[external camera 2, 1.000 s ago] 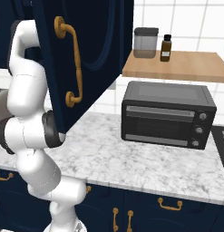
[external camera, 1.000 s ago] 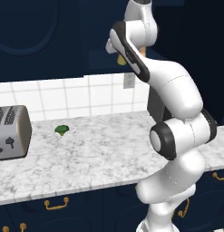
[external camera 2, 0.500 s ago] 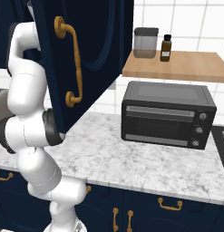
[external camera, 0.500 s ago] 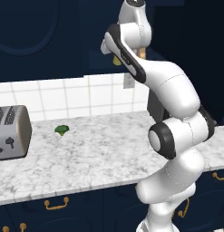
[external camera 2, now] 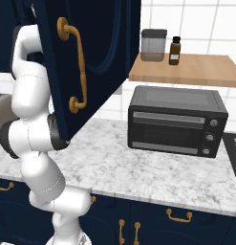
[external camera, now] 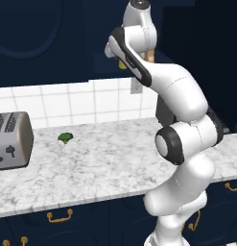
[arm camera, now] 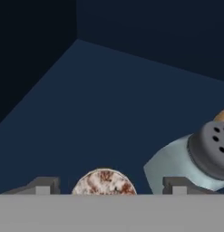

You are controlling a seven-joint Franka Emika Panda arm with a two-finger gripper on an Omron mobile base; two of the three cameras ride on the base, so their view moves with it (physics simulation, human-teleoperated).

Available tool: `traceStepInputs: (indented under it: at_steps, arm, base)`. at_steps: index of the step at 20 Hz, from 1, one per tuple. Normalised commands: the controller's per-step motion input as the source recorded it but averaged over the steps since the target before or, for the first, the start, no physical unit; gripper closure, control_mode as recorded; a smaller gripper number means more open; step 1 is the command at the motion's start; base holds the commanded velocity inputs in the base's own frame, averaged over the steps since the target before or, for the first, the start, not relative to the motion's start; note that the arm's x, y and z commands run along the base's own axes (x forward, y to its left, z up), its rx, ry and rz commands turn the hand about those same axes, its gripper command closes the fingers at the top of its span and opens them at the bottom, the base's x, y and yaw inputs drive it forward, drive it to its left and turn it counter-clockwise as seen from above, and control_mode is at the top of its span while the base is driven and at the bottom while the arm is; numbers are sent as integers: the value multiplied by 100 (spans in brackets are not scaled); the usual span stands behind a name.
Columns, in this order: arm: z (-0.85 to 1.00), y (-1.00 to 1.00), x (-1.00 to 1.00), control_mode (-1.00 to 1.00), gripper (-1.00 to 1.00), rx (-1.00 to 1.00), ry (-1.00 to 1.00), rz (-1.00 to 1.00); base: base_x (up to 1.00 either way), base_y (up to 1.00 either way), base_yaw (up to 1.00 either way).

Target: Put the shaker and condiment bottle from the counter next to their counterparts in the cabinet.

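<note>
Fingers [arm camera: 45, 185] are being held apart astride the shaker [arm camera: 103, 182] cap — nothing gripped. Risk (judged): the grey-green shaker [arm camera: 188, 165] just beside it being clipped on withdrawal.

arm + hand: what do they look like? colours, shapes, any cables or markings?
Glossy white rounded arm segments, joined by dark grey ring joints with a white disc cap at the elbow. No loose cables or markings visible. The hand shows as two small blocky grey fingertips in the hand view.
</note>
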Motion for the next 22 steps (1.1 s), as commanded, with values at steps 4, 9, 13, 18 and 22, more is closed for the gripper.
traceStepInputs:
  at_steps: [4,9,13,18,22]
  arm:
    - [-1,0,14,-100,-100,0,-2,0]
    - [0,-8,-64,-100,-100,0,-18,0]
    - [-12,-19,-100,-100,-100,5,-17,0]
    - [-49,-21,-100,-100,-100,11,-3,0]
    - [-66,-16,-100,-100,-100,13,0,0]
  base:
    - [0,0,0]
    - [0,0,0]
    - [0,0,0]
    - [0,0,0]
    - [0,0,0]
